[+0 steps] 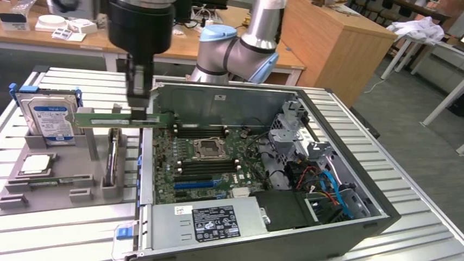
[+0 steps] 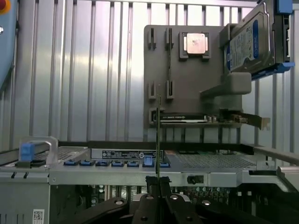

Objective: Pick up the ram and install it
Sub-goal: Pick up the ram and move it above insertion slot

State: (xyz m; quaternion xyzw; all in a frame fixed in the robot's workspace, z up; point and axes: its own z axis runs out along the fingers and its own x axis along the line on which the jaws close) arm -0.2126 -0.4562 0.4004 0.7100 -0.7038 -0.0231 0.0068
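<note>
**Gripper and ram.** We see the gripper (image 1: 140, 111) closed on the ram (image 1: 101, 118), its two fingers pinching the stick partway along its upper edge. The green board hangs level and lengthwise below the fingers, held in the air. In the wrist view, the gripper (image 2: 158, 181) meets on the ram (image 2: 158, 135), which we see edge-on as a thin straight line running away from the fingers.

**Position of the ram.** In the exterior view, the stick spans the boundary between the grey holder (image 1: 51, 196) and the open computer case (image 1: 217, 103). One end is over the holder and the other over the near wall of the case. It is not seated in the black slots (image 1: 203, 130) of the motherboard (image 1: 239, 163), which lie to the exterior view's right of it.

**Holder.** We note a hard drive (image 1: 49, 117) with a blue label standing upright at the back of the holder. A square silver processor (image 1: 36, 164) lies flat in front of it. A second board (image 1: 112, 157) stands on edge along the side nearest the case. The wrist view shows the same holder (image 2: 187, 79), hard drive (image 2: 245, 42), processor (image 2: 195, 44) and second board (image 2: 187, 117) beyond the case rim (image 2: 117, 176).

**Surroundings.** A power supply (image 1: 217, 220) with a white-and-black label occupies the near end of the case. Case and holder both rest on a slatted metal table (image 1: 65, 228). The robot arm (image 1: 239, 51) rises behind the case.
</note>
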